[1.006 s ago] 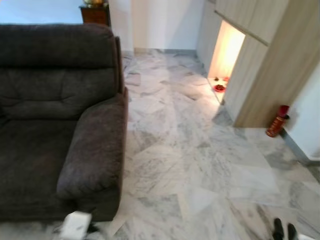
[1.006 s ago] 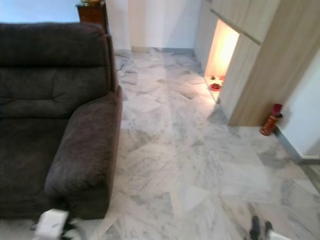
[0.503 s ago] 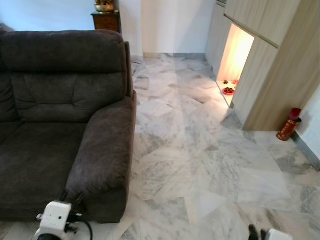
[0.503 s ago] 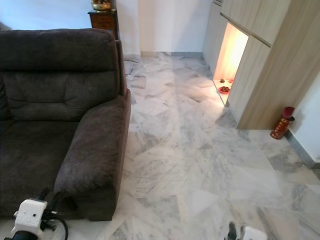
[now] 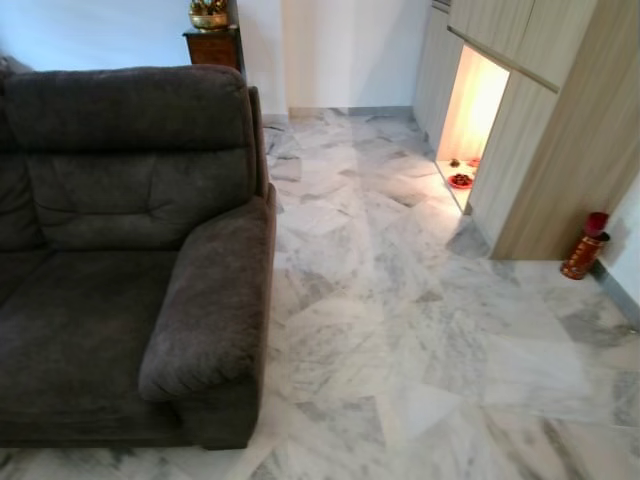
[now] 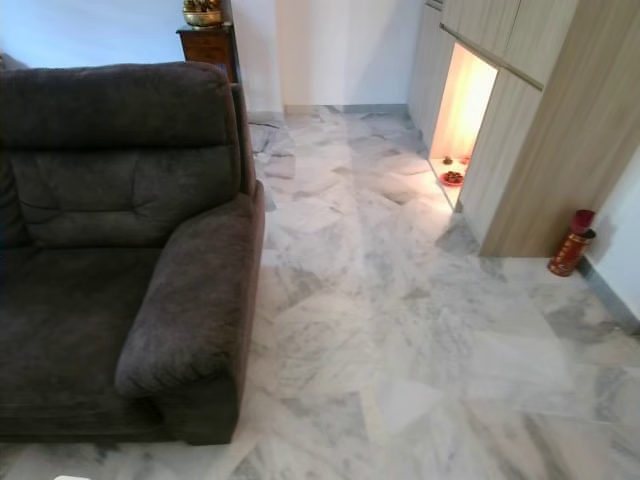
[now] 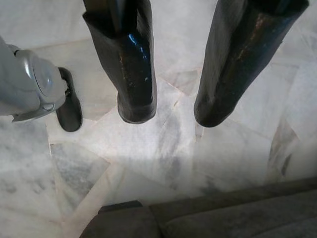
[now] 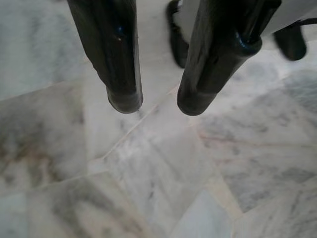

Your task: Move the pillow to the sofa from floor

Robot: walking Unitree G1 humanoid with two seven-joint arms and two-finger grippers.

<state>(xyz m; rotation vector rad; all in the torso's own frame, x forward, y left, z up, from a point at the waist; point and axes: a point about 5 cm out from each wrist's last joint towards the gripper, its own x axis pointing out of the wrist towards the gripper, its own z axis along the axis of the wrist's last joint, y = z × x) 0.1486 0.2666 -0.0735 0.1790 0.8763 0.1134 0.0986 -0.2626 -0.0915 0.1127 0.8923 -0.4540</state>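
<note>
Marble floor (image 5: 400,300): dark sofa (image 5: 120,270), red canister (image 5: 583,245).

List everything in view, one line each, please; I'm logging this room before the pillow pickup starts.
Sofa: one, dark grey-brown, on the robot's left, seat bare.
Floor: white-grey marble tiles, centre and right.
Wooden cabinet: one, light wood, right side, with a lit niche.
Small red dish: one, in the niche's floor.
Red canister: one, on the floor by the cabinet's near end.
Dark side table: one, behind the sofa, gold bowl on top.
Left hand: two black fingers, apart, over floor near the sofa's edge.
Right hand: two black fingers, apart, over floor.
</note>
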